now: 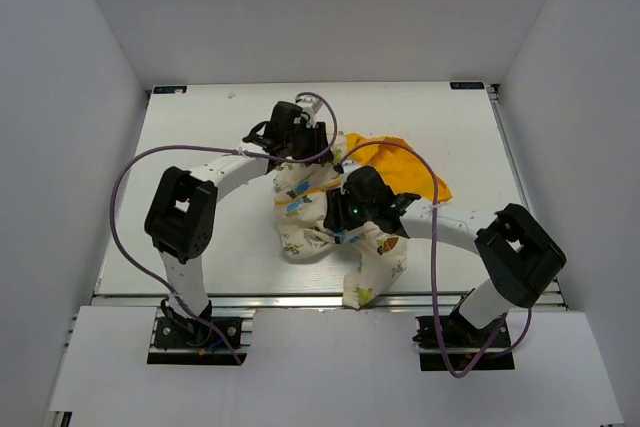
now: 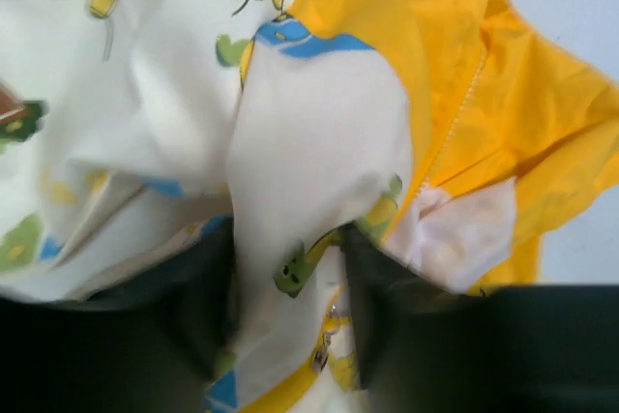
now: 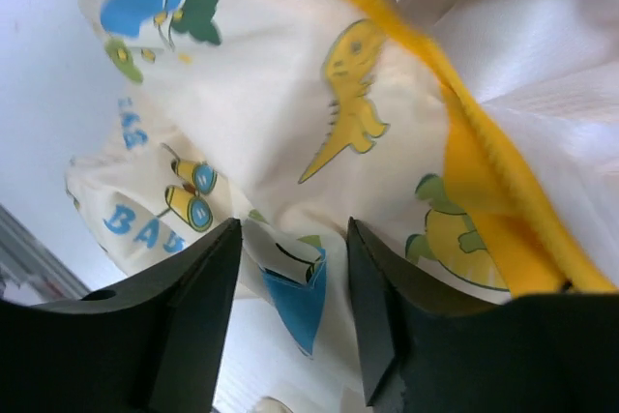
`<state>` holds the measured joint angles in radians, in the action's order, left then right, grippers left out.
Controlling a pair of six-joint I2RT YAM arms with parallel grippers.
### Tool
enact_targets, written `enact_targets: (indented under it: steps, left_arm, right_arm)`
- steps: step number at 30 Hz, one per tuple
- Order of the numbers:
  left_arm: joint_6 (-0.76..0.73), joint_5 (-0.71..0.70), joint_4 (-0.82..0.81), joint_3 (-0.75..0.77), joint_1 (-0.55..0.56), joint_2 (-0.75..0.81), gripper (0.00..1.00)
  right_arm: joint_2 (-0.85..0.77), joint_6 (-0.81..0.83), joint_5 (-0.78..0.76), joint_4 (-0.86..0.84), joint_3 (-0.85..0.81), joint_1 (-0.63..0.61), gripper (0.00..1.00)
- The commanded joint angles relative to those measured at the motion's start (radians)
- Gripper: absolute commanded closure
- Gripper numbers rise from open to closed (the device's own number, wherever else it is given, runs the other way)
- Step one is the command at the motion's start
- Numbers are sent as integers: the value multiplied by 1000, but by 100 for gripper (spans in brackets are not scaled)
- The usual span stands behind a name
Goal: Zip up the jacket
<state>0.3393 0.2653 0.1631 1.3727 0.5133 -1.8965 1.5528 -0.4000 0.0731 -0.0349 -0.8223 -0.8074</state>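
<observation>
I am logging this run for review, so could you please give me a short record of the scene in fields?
table: white, holds the garment
jacket: crumpled mid-table, not laid flat
hood: yellow, on the far right side of the heap
teeth: one zip row lies alone on yellow fabric, unjoined there
left gripper: fabric fold between its fingers; whether it is clamped is unclear
right gripper: blue-printed corner between its fingers; whether it is clamped is unclear

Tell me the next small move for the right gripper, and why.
Probably close the right gripper on the jacket fold with the blue patch: its fingers straddle that fold but stand apart. The left gripper brackets the fabric around the metal zipper pull, so an anchor seems needed.
</observation>
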Motion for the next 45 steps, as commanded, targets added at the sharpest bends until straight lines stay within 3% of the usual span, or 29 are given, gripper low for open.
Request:
enact_targets:
  steps: [1,2,3,5,10,21,30,35,39,40,42,43,44,45]
  left_arm:
    - [-39,-53,56,-33,-9,106,34]
    - [-33,-75,50,-68,-9,138,27]
    - [-23,-105,43,-102,-9,202,11]
    - [9,-194,46,-190,-12,266,2]
    - [53,-284,78,-329,-16,421,2]
    - [182,-357,210,-442,-62,401,2]
    - [178,-157,53,-477,-117,301,2]
    - [182,78,-17,-486,-121,229,5]
    - [216,144,-43,-526,-121,243,22]
    - [219,144,-45,-529,-121,249,46]
    - [231,146,-47,-514,-121,270,71]
    - [231,147,-45,-503,-121,280,94]
    - [230,149,-51,-474,-121,298,100]
    - [221,149,-53,-457,-121,306,100]
  right_arm:
    - [-19,27,-100,-10,-87,-1,45]
    - [-22,36,-114,24,-101,17,44]
    - [-23,38,-125,33,-115,28,43]
    - [-36,58,-131,72,-141,60,42]
    - [-37,72,-44,96,-190,142,38]
    - [136,115,53,109,-341,166,39]
    - [102,113,28,96,-305,178,39]
    - [75,96,13,95,-278,201,39]
    - [43,87,5,93,-265,209,39]
    - [36,87,2,95,-262,211,39]
    - [18,86,-2,87,-244,212,39]
    - [13,86,-12,81,-238,211,39]
    - [9,86,-16,79,-233,212,39]
    - [6,87,-18,79,-224,212,39]
